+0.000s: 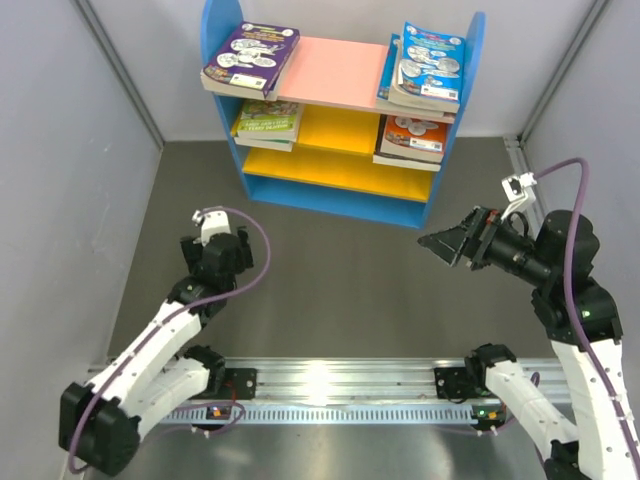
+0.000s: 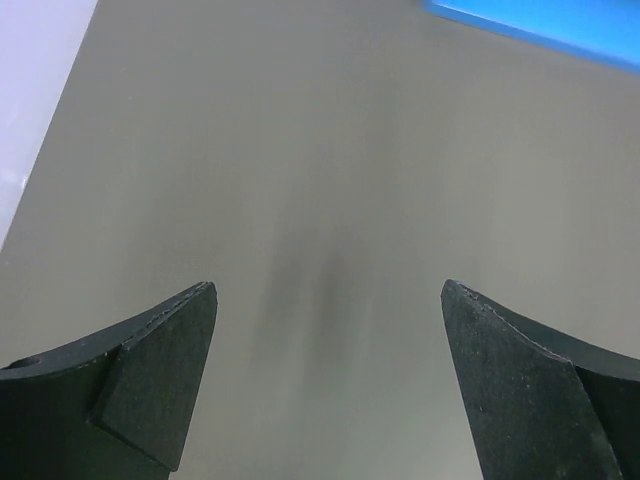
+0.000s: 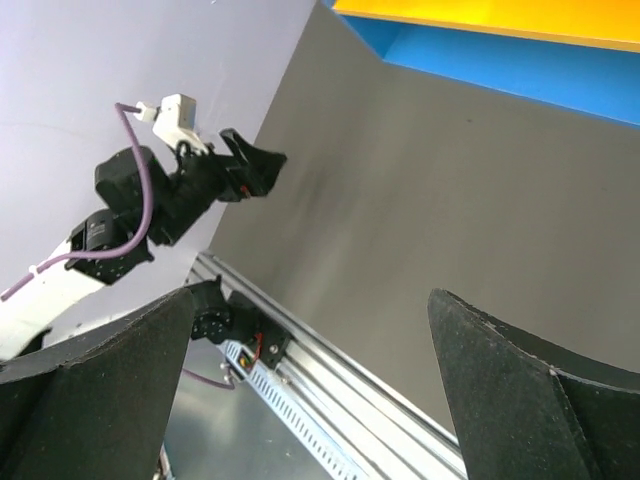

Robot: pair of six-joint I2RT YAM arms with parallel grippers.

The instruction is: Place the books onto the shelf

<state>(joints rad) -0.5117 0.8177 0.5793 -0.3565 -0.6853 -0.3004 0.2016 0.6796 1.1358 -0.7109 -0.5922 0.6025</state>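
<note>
The books lie flat in small piles on the shelf (image 1: 222, 60), pushed out to its two ends, likely because each of my arms reaches its own side most easily. A purple book (image 1: 252, 57) tops the pile at the left end of the pink board, and a light blue one (image 1: 425, 65) tops the pile at the right end. A green-yellow book (image 1: 268, 122) sits below the purple one on the upper yellow board, with an orange book (image 1: 412, 138) at that board's right end. I see no book in front of the shelf, so I judge the job finished.

My left pincer (image 2: 325, 290) is spread wide and empty. That arm is folded low before the shelf's left side, aimed down at the grey table (image 1: 330, 280). My right pincer (image 3: 310, 295) is also apart and empty. It is raised before the shelf's right end and turned across toward the other arm.
</note>
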